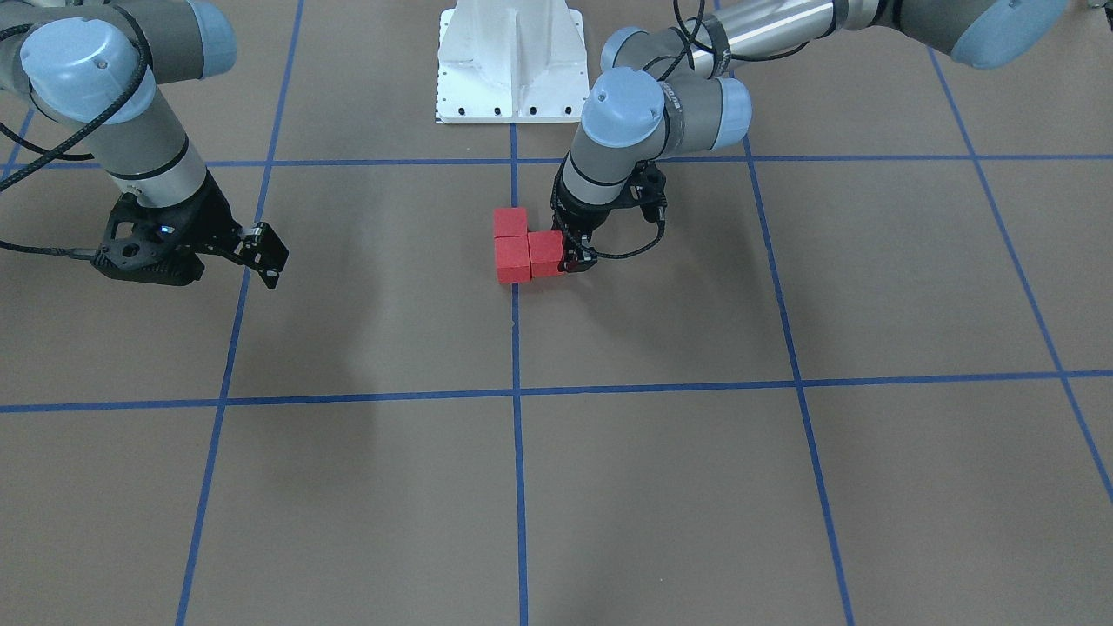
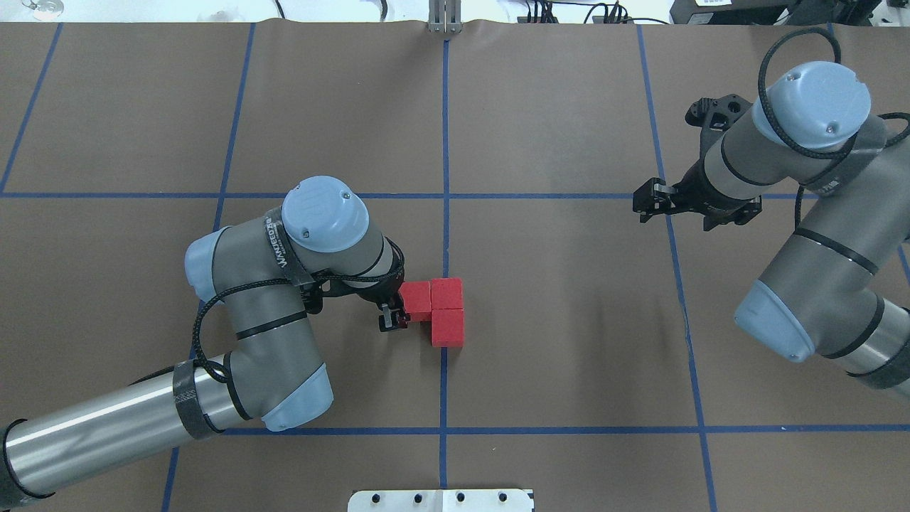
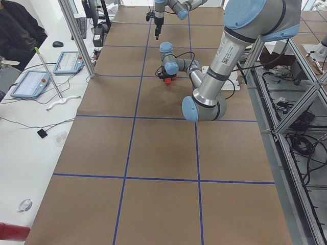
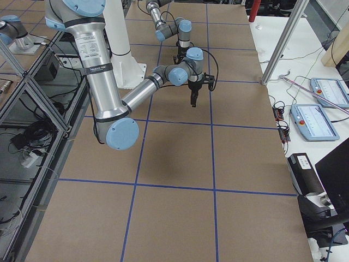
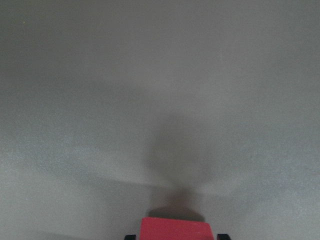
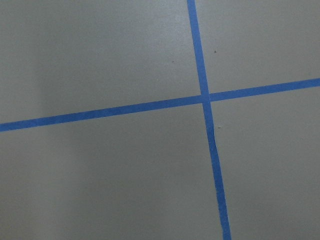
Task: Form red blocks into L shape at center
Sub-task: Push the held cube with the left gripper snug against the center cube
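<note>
Three red blocks lie touching in an L at the center, on the blue tape line: one on the line, one just nearer the robot, and one jutting toward the left arm. My left gripper is low over that jutting block, shut on it. The left wrist view shows this block between the fingertips at the bottom edge. My right gripper hangs open and holding nothing above the table, far off to the right, also seen on the left in the front-facing view.
The white base plate stands at the robot's side of the table, behind the blocks. Blue tape lines split the brown surface into grid squares. There is a side bench with tablets and cables beyond the table edge.
</note>
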`<state>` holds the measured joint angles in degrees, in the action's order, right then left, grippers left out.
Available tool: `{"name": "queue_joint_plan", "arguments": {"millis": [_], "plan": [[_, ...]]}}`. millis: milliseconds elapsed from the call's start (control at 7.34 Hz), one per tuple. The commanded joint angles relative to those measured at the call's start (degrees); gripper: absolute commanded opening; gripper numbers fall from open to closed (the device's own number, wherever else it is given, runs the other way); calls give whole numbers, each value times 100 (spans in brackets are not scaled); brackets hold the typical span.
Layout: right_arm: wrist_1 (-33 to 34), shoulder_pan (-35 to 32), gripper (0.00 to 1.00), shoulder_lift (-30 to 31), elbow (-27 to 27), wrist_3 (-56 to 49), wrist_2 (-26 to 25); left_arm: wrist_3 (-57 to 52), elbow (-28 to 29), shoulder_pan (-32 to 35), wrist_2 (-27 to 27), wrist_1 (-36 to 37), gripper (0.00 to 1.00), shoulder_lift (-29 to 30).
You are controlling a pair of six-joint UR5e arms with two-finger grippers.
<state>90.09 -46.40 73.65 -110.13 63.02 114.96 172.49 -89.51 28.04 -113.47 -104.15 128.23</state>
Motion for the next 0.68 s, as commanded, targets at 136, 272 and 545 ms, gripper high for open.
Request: {"name": "queue_joint_plan", "arguments": {"millis": [136,272,545], "plan": [[0,0,99,0,0,0,0,4,3,17,0,0,0,0],[0,0,99,0,0,0,0,4,12,0,0,0,0,0],[0,0,99,0,0,0,0,4,12,0,0,-35,46,0]]}}
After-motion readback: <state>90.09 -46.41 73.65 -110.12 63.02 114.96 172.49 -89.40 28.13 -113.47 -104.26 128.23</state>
